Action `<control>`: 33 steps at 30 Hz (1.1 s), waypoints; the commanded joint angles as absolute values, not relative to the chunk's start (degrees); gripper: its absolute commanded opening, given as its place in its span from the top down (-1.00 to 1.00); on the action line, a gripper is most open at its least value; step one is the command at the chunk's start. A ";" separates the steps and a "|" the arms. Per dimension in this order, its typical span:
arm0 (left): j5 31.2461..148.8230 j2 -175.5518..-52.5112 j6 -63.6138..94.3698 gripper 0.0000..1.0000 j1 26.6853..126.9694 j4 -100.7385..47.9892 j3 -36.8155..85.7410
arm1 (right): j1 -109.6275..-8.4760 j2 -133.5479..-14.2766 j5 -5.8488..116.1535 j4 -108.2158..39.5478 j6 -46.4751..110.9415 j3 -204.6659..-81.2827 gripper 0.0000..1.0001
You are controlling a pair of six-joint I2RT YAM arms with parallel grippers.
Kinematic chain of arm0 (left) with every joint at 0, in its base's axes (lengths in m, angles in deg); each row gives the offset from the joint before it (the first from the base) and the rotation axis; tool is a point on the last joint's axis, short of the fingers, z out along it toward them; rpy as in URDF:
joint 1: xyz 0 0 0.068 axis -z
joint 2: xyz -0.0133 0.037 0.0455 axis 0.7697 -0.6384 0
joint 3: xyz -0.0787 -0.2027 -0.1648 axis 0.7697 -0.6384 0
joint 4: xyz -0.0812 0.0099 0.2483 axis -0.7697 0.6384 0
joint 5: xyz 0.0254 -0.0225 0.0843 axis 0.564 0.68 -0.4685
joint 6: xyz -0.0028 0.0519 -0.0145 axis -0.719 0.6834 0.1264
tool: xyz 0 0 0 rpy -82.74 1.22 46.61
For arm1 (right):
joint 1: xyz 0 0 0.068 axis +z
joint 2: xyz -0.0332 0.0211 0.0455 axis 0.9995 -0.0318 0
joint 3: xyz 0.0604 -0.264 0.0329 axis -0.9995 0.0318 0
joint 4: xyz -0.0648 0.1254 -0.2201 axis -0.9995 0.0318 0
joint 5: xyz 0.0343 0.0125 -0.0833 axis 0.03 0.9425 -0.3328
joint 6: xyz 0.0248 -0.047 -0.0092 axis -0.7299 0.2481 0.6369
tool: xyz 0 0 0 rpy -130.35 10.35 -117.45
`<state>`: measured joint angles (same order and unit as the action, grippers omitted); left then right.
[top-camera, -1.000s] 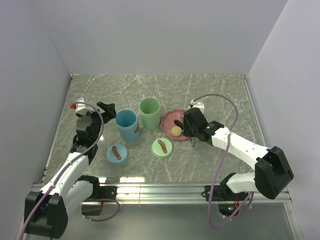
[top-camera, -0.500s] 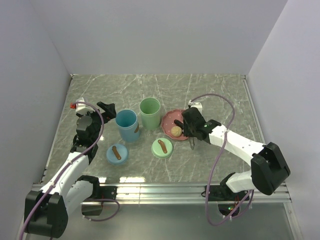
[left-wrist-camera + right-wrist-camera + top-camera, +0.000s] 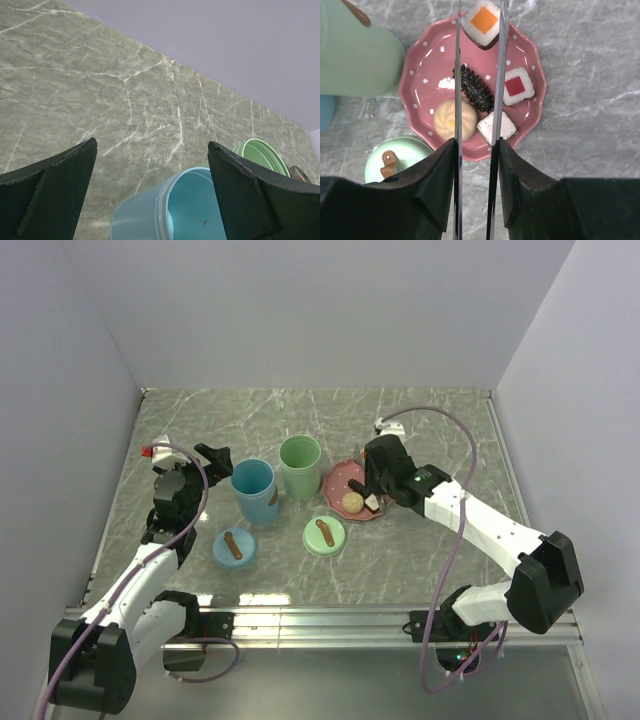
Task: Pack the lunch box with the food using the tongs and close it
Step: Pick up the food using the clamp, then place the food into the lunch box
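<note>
In the right wrist view my right gripper (image 3: pixel 476 146) is shut on the tongs (image 3: pixel 457 75). Their two thin metal arms run out over the pink plate (image 3: pixel 422 60). The tongs hold an orange-centred sushi piece up off the plate; the other food lies on that plate: a tan bun (image 3: pixel 447 119), a red-centred sushi piece (image 3: pixel 481 21), a white piece (image 3: pixel 496 126) and a dark ridged piece (image 3: pixel 476 91). From above, the right gripper (image 3: pixel 374 483) hangs over the plate's right side (image 3: pixel 338 478). My left gripper (image 3: pixel 152 144) is open and empty, just left of the blue tub (image 3: pixel 175 210). I cannot tell which tub is the lunch box.
A blue tub (image 3: pixel 253 490) and a green tub (image 3: pixel 300 466) stand open left of the plate. Their lids, blue (image 3: pixel 234 547) and green (image 3: pixel 325 535), lie flat in front of them. White walls close in the table on three sides.
My right gripper has closed further on the tongs and risen, moving slightly back, still over the plate's right side. The left arm has not moved.
</note>
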<state>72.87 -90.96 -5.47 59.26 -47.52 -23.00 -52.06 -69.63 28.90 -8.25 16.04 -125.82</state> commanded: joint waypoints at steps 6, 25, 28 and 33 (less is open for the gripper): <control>72.46 -90.74 -5.91 -0.99 59.03 -49.85 -22.39 | -49.86 -65.87 28.26 -7.51 18.30 -132.64 0.17; 71.14 -88.20 -6.18 -0.99 59.03 -46.60 -22.13 | -33.88 -67.89 23.08 -5.57 21.82 -144.41 0.17; 71.05 -88.37 -6.27 -0.99 59.03 -46.60 -22.04 | -31.93 -69.03 23.95 -6.36 22.70 -145.47 0.17; 70.87 -88.90 -6.35 -0.99 59.03 -46.86 -22.04 | -27.45 -71.14 25.71 -7.59 24.45 -146.79 0.16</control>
<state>71.47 -89.17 -5.53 59.26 -45.72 -23.00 -29.39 -70.59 25.34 -4.06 22.45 -143.19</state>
